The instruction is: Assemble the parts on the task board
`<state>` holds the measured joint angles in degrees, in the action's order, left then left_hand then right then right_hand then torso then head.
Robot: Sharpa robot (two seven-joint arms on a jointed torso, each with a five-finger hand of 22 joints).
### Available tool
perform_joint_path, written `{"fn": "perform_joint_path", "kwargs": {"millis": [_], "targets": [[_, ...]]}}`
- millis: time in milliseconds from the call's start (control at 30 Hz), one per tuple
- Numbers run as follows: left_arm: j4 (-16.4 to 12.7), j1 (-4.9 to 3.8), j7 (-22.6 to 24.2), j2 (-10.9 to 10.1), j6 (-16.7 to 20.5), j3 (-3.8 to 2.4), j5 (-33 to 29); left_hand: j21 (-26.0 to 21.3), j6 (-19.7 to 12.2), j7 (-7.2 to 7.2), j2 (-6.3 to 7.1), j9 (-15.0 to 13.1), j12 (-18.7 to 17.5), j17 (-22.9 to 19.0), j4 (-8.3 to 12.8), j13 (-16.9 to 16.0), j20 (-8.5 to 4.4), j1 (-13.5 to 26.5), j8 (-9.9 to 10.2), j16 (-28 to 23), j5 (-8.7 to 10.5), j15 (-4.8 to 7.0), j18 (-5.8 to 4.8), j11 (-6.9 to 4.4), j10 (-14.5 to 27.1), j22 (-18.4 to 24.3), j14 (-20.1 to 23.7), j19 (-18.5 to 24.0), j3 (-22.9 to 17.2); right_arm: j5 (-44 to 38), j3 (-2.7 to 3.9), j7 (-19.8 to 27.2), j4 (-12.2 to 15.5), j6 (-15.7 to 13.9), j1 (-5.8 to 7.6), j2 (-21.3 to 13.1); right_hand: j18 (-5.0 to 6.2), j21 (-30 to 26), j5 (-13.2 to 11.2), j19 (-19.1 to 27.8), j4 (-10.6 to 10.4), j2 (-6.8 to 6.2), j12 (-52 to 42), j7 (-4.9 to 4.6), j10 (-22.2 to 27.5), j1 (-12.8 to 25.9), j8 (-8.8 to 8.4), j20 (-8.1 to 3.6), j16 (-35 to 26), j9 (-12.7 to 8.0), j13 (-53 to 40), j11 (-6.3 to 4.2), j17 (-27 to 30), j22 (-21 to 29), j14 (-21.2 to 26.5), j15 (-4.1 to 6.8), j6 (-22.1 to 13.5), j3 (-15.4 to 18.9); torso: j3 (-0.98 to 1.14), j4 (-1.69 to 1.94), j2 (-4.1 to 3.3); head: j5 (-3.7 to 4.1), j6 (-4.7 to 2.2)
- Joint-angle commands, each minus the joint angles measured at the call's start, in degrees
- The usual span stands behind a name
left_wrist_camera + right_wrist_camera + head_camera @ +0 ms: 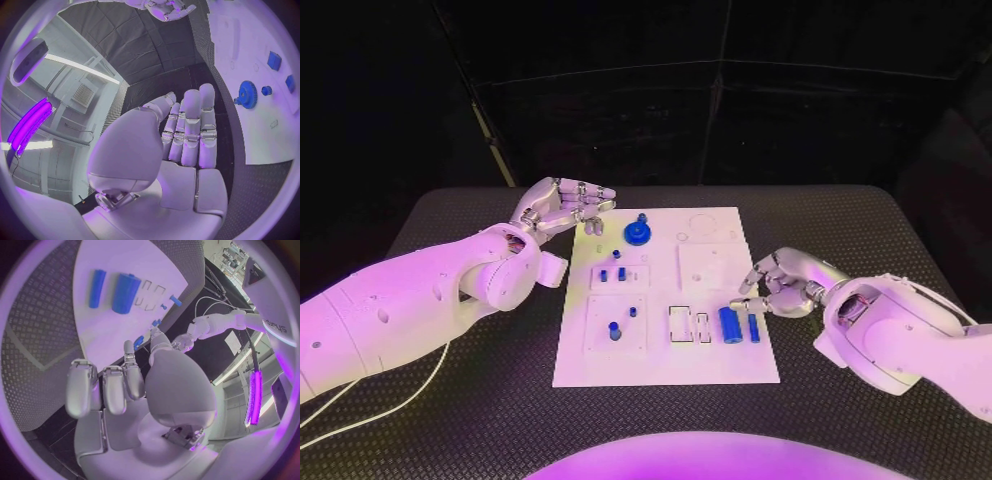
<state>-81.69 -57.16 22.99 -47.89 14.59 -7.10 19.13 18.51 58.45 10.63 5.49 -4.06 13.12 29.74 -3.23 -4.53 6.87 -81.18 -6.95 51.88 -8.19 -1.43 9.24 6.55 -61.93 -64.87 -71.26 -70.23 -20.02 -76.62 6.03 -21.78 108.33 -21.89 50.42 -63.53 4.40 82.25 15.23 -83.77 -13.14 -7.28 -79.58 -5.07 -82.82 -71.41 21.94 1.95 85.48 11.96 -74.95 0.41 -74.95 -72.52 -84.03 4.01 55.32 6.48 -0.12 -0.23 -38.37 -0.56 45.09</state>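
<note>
My right hand (pixel 776 285) sits at the right edge of the task board (pixel 718 370), fingers curled in, nothing in them as far as the head and right wrist views show, so clenched but empty. Just beside it on the board lie two loose parts: a thick blue cylinder (pixel 730 325) and a thin blue bar (pixel 753 327). Both have their long axes running away from me along the board, side by side, the bar nearer the hand. They lie just in front of and inward from the right fingertips (pixel 128 347).

My left hand (pixel 563 208) hovers off the far left corner of the board, fingers held fairly straight and close together, holding nothing, so released. The blue gear (pixel 638 233) stands just beside it on the far part of the board; small blue pegs (pixel 619 272) sit in the left-hand blocks.

My guess: the bar or cylinder is next, the right hand is clearly nearer, and it would have to open and pinch across the short axis
</note>
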Motion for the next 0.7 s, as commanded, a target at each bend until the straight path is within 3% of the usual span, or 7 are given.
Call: {"fn": "perform_joint_path", "kwargs": {"millis": [33, 233, 700], "targets": [[-0.09, -0.02, 0.22, 0.11, -0.87, -0.04, -0.19, -0.22, -0.26, 0.08, 0.14, -0.05, 0.31, -0.05, -0.09, 0.02, 0.15, 0.55, -0.33, -0.36, 0.04, 0.01, 1.1, -0.05, 0.46, 0.04, 0.48, 0.36, 0.04, -8.16, 0.06, -7.7, 0.6, 4.14, -1.02, 0.48, -1.19, 0.22, -0.59, -0.73, -1.07, 0.23, -0.15, 0.08, 0.04, 0.08, 1.15, 0.31, 0.25, 0.54, -0.2, 0.01, -4.36, -0.34, -4.05, -0.35, -0.87, 1.33, -0.05, -0.06, 0.16, 0.02, 0.05], [-0.05, 0.04, 0.25, 0.05, -0.94, -0.03, -0.19, -0.24, -0.29, 0.08, 0.13, -0.06, 0.35, -0.05, -0.16, 0.02, 0.16, 0.68, -0.36, -0.36, 0.04, 0.0, 1.1, -0.04, 0.49, 0.08, 0.48, 0.36, 0.09, -6.89, 0.06, -9.76, -0.24, 4.2, -1.93, 1.52, -1.23, 0.29, -0.06, -0.71, -3.34, 0.27, 0.77, 0.0, 0.79, 0.45, 2.78, 0.44, 0.33, 1.27, 0.61, 0.07, -4.62, -0.56, -4.04, -0.4, -2.05, 2.67, -0.18, 0.1, 0.17, -0.01, 0.11], [-0.07, 0.07, 0.29, 0.09, -0.96, -0.02, -0.19, -0.26, -0.32, 0.08, 0.09, -0.06, 0.37, -0.06, -0.22, 0.02, 0.17, 0.78, -0.39, -0.37, 0.04, -0.01, 1.1, -0.04, 0.52, 0.11, 0.49, 0.37, 0.12, -6.5, 0.05, -10.83, -2.35, 5.61, -2.62, 4.24, -1.26, 0.38, -0.01, -0.73, -3.59, 0.76, 0.73, 0.23, 0.72, 1.45, 4.55, 0.39, 0.44, 2.02, 0.23, -0.1, -4.93, -0.78, -4.09, -0.3, -2.15, 3.27, -0.11, 0.0, 0.03, 0.04, 0.36]]}}
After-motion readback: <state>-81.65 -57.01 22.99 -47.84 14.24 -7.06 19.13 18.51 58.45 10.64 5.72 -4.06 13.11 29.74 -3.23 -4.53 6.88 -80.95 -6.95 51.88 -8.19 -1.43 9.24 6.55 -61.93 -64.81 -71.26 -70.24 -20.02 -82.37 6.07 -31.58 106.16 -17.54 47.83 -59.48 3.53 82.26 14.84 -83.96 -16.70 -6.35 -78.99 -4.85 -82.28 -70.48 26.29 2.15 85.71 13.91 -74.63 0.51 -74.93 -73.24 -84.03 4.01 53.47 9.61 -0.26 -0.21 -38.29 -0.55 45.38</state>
